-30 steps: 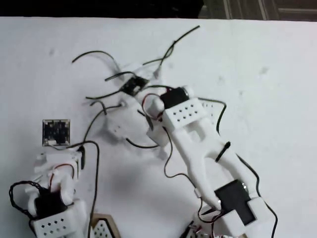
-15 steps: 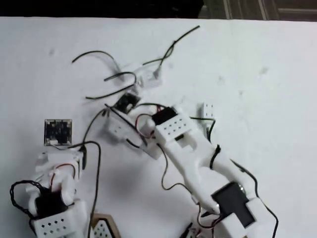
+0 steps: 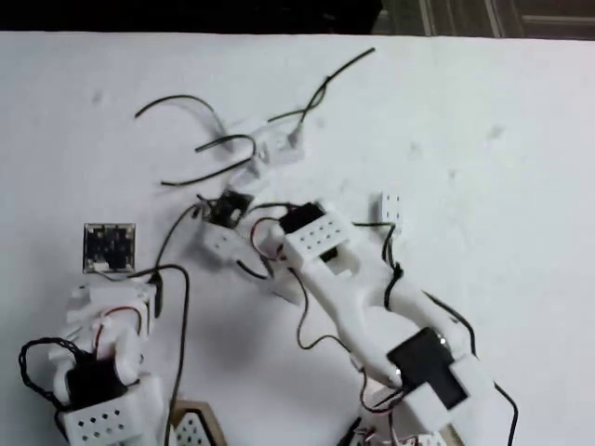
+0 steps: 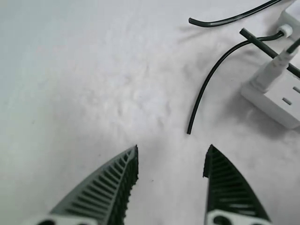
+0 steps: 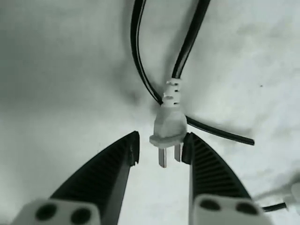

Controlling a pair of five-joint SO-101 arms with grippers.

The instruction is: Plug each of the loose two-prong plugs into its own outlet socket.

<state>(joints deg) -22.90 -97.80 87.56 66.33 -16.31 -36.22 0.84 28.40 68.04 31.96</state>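
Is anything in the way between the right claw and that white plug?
Nothing visible does: the white plug lies between the open fingers of the right gripper, its black cord trailing away beyond.

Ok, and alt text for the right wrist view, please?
A white plug lies on the table within the open right gripper, its two prongs pointing toward the camera. Its black cord runs away over the white surface, and a second cord curves past beside it.

Bright diffuse light w/ soft shadows
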